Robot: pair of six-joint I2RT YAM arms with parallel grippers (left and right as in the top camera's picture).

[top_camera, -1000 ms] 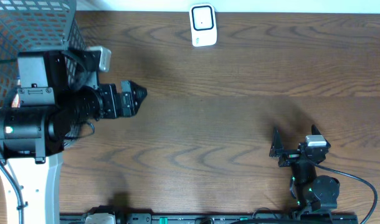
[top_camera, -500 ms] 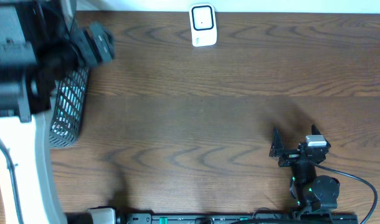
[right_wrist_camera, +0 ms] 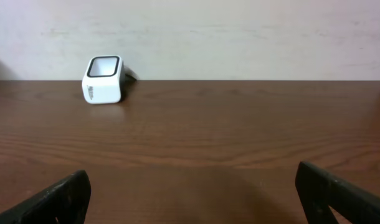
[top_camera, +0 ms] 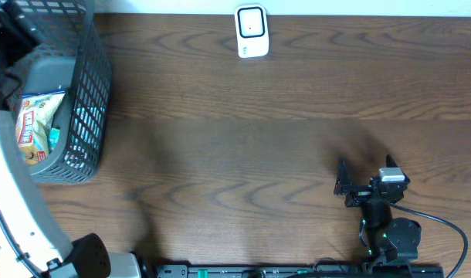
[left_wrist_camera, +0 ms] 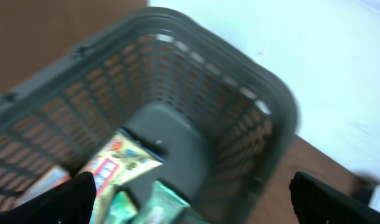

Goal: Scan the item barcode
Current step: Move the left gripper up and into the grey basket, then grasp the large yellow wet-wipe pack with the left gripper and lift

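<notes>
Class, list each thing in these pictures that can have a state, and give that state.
Basket: upright, packets inside.
Snack packet: lying in the basket, not gripped.
Scanner: standing upright, nothing in front of it.
Left gripper: open, empty, above the basket.
Right gripper: open, empty, facing the scanner.

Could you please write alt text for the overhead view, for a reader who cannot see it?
A grey mesh basket holding snack packets stands at the far-left corner of a dark wooden table, a small white scanner at the far edge. The right gripper rests open near the front right.
</notes>
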